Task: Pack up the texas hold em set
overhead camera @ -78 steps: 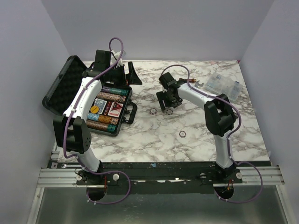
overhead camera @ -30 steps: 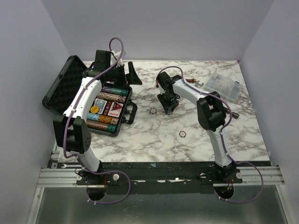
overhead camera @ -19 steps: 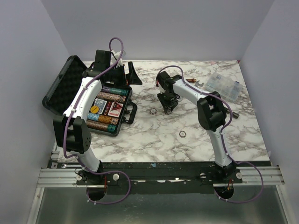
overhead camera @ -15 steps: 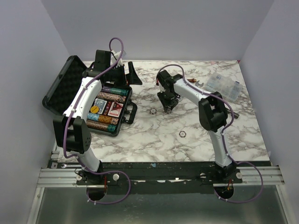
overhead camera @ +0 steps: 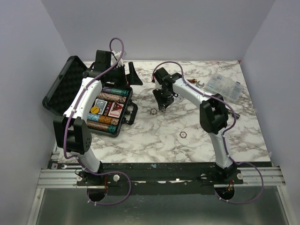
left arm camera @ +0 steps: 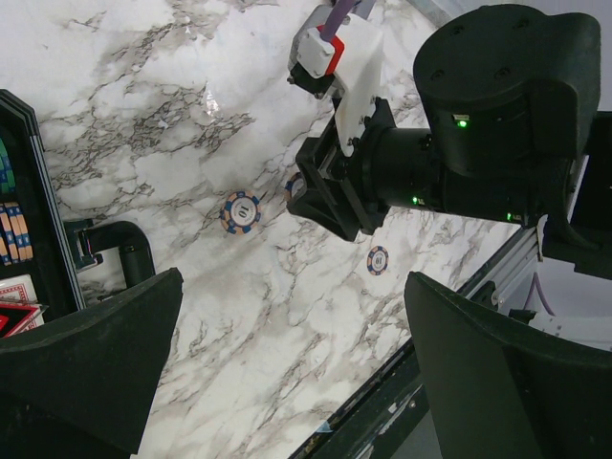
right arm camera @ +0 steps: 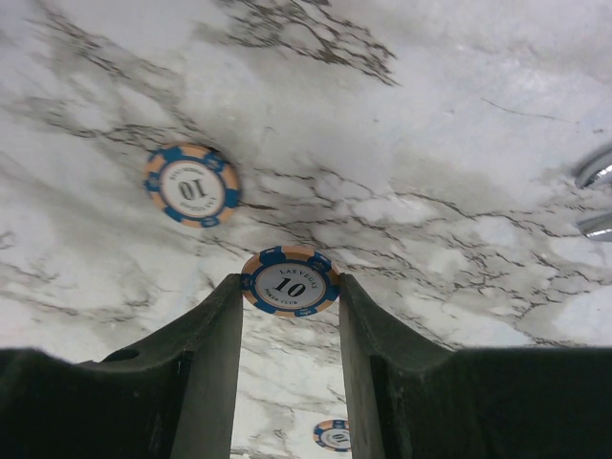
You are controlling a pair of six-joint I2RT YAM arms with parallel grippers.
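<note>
Right pincer [right arm camera: 290,283] grips chip [right arm camera: 290,279], hidden from overhead

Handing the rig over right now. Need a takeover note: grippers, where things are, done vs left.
Left gripper: open, empty, over the case's far edge.
Right gripper: shut on a chip.
Case: open, with chip rows and decks inside.
Loose chips: two, lying right of the case.
Left to do: put the held chip in the case, fetch both loose chips, close the lid.
</note>
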